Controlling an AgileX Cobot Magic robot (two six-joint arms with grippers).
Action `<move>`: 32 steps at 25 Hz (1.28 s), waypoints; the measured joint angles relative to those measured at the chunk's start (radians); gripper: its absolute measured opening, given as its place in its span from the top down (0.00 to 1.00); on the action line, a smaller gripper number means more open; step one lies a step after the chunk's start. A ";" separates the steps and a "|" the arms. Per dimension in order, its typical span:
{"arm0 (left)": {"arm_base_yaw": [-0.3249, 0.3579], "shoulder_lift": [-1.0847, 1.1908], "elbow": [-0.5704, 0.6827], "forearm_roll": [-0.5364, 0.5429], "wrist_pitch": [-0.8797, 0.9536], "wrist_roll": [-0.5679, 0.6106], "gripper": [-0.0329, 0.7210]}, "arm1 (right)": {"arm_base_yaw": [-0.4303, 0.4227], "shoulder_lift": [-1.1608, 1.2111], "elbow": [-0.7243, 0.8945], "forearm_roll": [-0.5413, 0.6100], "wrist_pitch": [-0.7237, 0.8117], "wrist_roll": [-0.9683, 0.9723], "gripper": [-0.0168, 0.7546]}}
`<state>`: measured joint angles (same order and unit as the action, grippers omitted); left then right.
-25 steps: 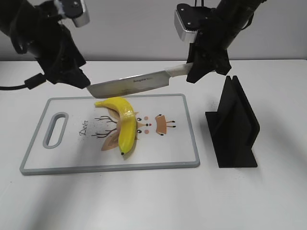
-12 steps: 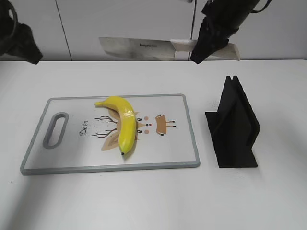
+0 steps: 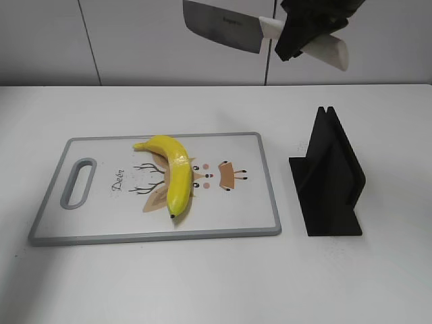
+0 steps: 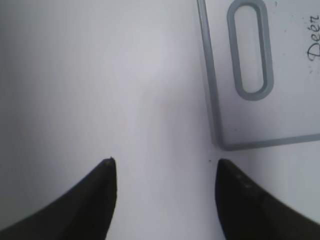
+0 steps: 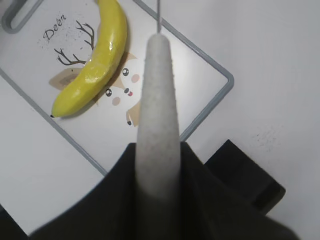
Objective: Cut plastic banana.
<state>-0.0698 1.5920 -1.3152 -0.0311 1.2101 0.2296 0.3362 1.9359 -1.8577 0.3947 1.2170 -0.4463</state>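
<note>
- Exterior view: I see the plastic banana lying whole on the cutting board, across the printed deer drawing, stem toward the board's far edge and dark tip toward the near edge.
- Exterior view: the board lies flat on the white table, its handle slot at the left end. A black knife stand sits on the table just right of the board, apart from it.
- Exterior view: my right gripper is at the top of the frame, high above the table, clamped on the white handle of a kitchen knife. The blade points left and slopes slightly up toward its tip, well clear of the banana.
- Left wrist view: my left gripper hangs over bare table, fingers spread wide with nothing between them. The board's handle-slot corner shows at upper right.
- Right wrist view: I look down along the knife's white handle, gripped between the dark fingers. The blade shows only as a thin line, edge-on I think. Below lie the banana, the board and a corner of the stand.
</note>
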 joint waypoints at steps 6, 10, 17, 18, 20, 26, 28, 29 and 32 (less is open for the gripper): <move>0.001 -0.127 0.139 -0.028 0.003 -0.027 0.18 | 0.000 -0.131 0.140 -0.007 0.000 0.096 0.76; 0.001 -0.254 0.219 -0.038 0.005 -0.035 0.19 | 0.000 -0.248 0.272 -0.016 -0.015 0.150 0.76; 0.001 -0.517 0.351 -0.040 0.005 -0.042 0.20 | 0.000 -0.442 0.510 -0.052 -0.189 0.292 0.76; 0.001 -0.557 0.373 -0.040 0.005 -0.042 0.20 | 0.000 -0.469 0.543 -0.064 -0.215 0.324 0.76; 0.001 -0.659 0.431 -0.040 0.000 -0.042 0.20 | 0.000 -0.518 0.621 -0.094 -0.278 0.380 0.76; 0.001 -0.974 0.601 -0.036 -0.042 -0.042 0.21 | 0.000 -0.646 0.787 -0.169 -0.392 0.519 0.76; 0.001 -1.083 0.661 -0.027 -0.053 -0.042 0.22 | 0.000 -0.675 0.819 -0.180 -0.400 0.553 0.76; 0.001 -1.125 0.685 -0.026 -0.055 -0.042 0.23 | 0.000 -0.685 0.830 -0.182 -0.400 0.560 0.76; 0.001 -1.267 0.761 -0.029 -0.056 -0.042 0.24 | 0.000 -0.697 0.855 -0.197 -0.400 0.591 0.76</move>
<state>-0.0688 0.3255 -0.5544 -0.0599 1.1546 0.1880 0.3362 1.2388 -1.0028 0.1975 0.8166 0.1444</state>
